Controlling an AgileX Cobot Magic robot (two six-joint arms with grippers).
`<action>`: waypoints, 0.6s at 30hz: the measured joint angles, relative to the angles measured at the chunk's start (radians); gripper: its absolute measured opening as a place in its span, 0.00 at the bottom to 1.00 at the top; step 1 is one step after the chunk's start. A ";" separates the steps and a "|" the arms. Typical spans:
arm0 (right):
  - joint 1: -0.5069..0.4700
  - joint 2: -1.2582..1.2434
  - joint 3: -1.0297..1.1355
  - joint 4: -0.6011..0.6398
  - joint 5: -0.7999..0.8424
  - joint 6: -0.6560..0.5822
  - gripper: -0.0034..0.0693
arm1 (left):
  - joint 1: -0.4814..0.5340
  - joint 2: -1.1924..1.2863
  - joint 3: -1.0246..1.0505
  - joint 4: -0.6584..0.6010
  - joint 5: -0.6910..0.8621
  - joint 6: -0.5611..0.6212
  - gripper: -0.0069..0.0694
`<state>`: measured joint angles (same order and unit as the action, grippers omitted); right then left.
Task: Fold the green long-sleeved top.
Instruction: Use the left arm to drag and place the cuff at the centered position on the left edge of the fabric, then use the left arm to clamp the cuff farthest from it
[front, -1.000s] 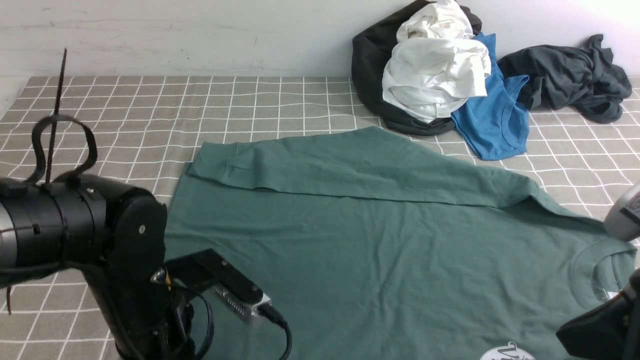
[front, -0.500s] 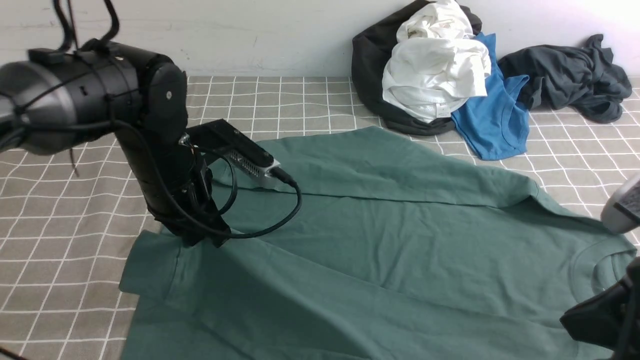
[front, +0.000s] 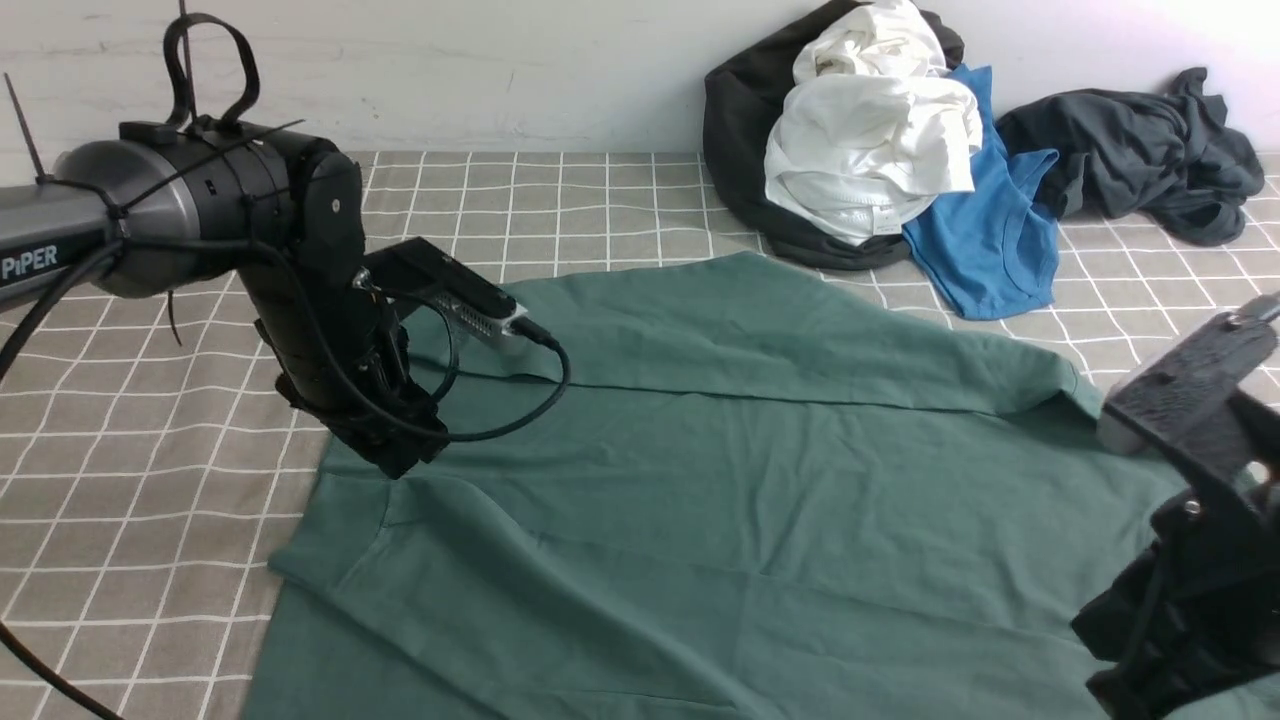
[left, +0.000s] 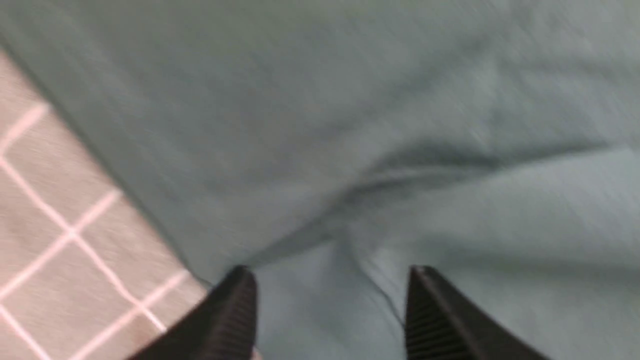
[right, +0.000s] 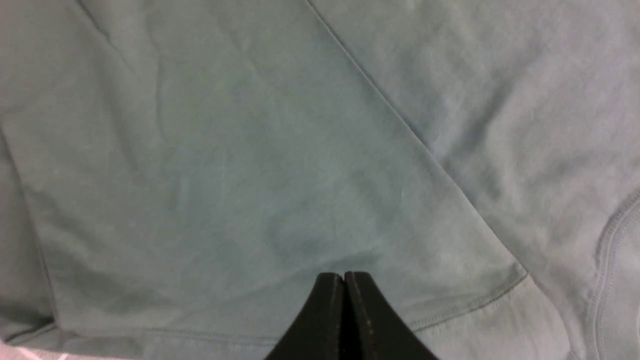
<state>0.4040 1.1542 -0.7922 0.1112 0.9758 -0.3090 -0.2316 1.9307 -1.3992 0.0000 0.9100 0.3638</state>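
The green long-sleeved top (front: 760, 480) lies spread on the checked cloth. One sleeve (front: 720, 330) is folded flat across its far side, and a near layer is folded over the body. My left gripper (front: 400, 462) hangs over the top's left edge. In the left wrist view it (left: 330, 279) is open, with only loose fabric (left: 350, 150) below it. My right gripper (right: 343, 276) is shut with nothing between its fingers, well above the green cloth (right: 250, 150). The right arm (front: 1190, 560) stands at the near right. The collar and chest print are hidden.
A heap of black, white and bright blue clothes (front: 870, 130) sits against the back wall, with a dark grey garment (front: 1140, 150) to its right. Checked tablecloth (front: 150, 450) shows bare to the left of the top and behind it.
The left arm carried the near layer of the top up and over toward the far left, covering the chest print, then opened its jaws. The right arm came further into view.
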 joint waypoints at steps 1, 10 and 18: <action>0.000 0.007 0.000 0.000 -0.004 0.000 0.04 | 0.007 0.000 -0.003 0.000 -0.003 -0.015 0.64; 0.000 0.027 -0.026 -0.008 -0.019 0.000 0.04 | 0.114 0.081 -0.173 -0.082 -0.022 -0.169 0.69; 0.000 0.028 -0.057 -0.026 -0.043 0.000 0.04 | 0.131 0.273 -0.433 -0.195 -0.052 -0.171 0.69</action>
<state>0.4040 1.1826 -0.8496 0.0853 0.9331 -0.3090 -0.1003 2.2037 -1.8319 -0.1950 0.8580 0.1929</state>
